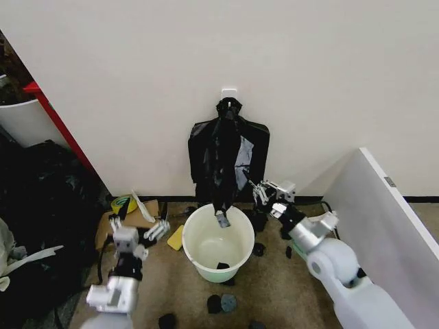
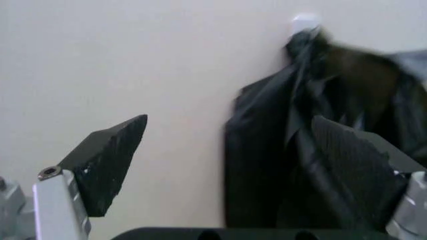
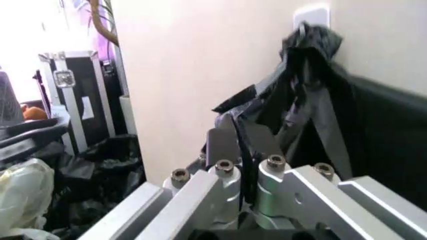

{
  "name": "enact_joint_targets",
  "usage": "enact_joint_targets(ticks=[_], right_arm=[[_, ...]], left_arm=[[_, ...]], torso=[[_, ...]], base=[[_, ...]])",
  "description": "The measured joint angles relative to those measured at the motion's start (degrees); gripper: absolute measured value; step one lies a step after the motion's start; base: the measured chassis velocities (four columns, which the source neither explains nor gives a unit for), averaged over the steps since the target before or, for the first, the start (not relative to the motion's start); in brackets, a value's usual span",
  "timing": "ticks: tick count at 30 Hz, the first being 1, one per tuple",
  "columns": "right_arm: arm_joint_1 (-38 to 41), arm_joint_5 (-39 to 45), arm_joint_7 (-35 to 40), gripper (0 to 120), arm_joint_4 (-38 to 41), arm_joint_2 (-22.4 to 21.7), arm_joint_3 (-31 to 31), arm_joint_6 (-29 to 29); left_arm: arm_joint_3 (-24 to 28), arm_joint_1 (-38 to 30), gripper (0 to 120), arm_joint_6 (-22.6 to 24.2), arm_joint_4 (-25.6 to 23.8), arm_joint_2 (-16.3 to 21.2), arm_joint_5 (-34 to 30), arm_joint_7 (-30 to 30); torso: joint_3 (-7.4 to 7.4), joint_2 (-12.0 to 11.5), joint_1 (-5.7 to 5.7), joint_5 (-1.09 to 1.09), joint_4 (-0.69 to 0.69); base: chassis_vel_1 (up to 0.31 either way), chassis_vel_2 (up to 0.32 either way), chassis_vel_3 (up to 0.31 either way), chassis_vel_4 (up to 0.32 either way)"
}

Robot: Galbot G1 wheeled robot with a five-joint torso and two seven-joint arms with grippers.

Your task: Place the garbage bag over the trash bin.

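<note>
— Black, glossy and crinkled: how is the garbage bag (image 1: 226, 161) hung?

— It is gathered at a white wall hook (image 1: 229, 90) and drapes limply down the wall, its lower end hanging over the rim of the trash bin (image 1: 218, 247), a cream-white bucket set on the floor.

— And the grippers?

— The left gripper (image 1: 139, 229) is held wide open, empty, left of the bin. The right gripper (image 1: 263, 192) is seen almost closed beside the bag; a thin black fold seems pinched, though that cannot be told.
</note>
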Motion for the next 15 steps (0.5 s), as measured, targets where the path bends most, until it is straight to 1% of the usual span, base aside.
enact_joint_targets(ticks=[2, 3, 5, 6, 7, 9, 11, 13, 14, 15], right_arm=[[-0.6, -0.4, -0.3, 0, 0.7, -0.1, 0.4, 0.0], [-0.3, -0.5, -0.3, 0, 0.7, -0.1, -0.1, 0.1], [0.6, -0.9, -0.5, 0, 0.2, -0.1, -1.4, 0.2], [0.6, -0.9, -0.5, 0, 0.2, -0.1, -1.4, 0.2], [0.8, -1.2, -0.7, 0, 0.0, 0.1, -1.6, 0.3], [0.7, -2.0, -0.9, 0, -0.3, 0.6, -1.7, 0.6], [0.4, -2.3, -1.0, 0, -0.5, 0.9, -1.3, 0.8], [0.2, -2.4, -1.0, 0, -0.3, 1.0, -0.8, 0.9], [0.2, -2.4, -1.0, 0, -0.3, 1.0, -0.8, 0.9], [0.1, -2.4, -1.0, 0, -0.1, 1.0, -0.6, 0.9]], left_arm=[[1.3, -2.8, 97, 0.7, -0.3, 4.5, -5.1, 1.6], [1.6, -3.4, 97, 0.8, -0.6, 6.1, -6.6, 2.3], [2.6, -5.1, 96, 1.5, -1.0, 8.6, -9.2, 3.2], [2.6, -5.1, 96, 1.5, -1.0, 8.6, -9.2, 3.2], [3.9, -7.1, 96, 2.2, -0.7, 9.6, -10.2, 3.4], [7.7, -12.2, 94, 3.5, 1.6, 10.6, -11.2, 3.5], [11.4, -16.8, 93, 4.5, 4.1, 10.9, -11.9, 3.4], [15.3, -21.3, 92, 5.3, 6.3, 11.7, -12.8, 3.0], [15.3, -21.3, 92, 5.3, 6.3, 11.7, -12.8, 3.0], [16.5, -22.7, 92, 5.4, 7.1, 12.0, -13.0, 2.8]], torso=[[0.0, 0.0, 0.0, 0.0, -0.03], [0.0, 0.0, 0.0, 0.02, -0.02], [0.0, 0.0, 0.0, 0.04, 0.08], [0.0, 0.0, 0.0, 0.04, 0.08], [0.0, 0.0, 0.0, 0.04, 0.1], [0.01, 0.0, 0.0, 0.0, 0.03], [0.02, 0.0, 0.01, 0.0, -0.02], [0.01, 0.0, 0.0, 0.01, -0.01], [0.01, 0.0, 0.0, 0.01, -0.01], [0.01, 0.0, 0.0, 0.02, 0.0]], base=[[0.0, 0.0, 0.0, 0.0], [0.0, 0.0, 0.0, 0.0], [0.0, 0.0, 0.0, 0.0], [0.0, 0.0, 0.0, 0.0], [0.0, 0.0, 0.0, 0.0], [0.0, 0.0, 0.0, 0.0], [0.0, 0.0, 0.0, 0.0], [0.0, 0.0, 0.0, 0.0], [0.0, 0.0, 0.0, 0.0], [0.0, 0.0, 0.0, 0.0]])
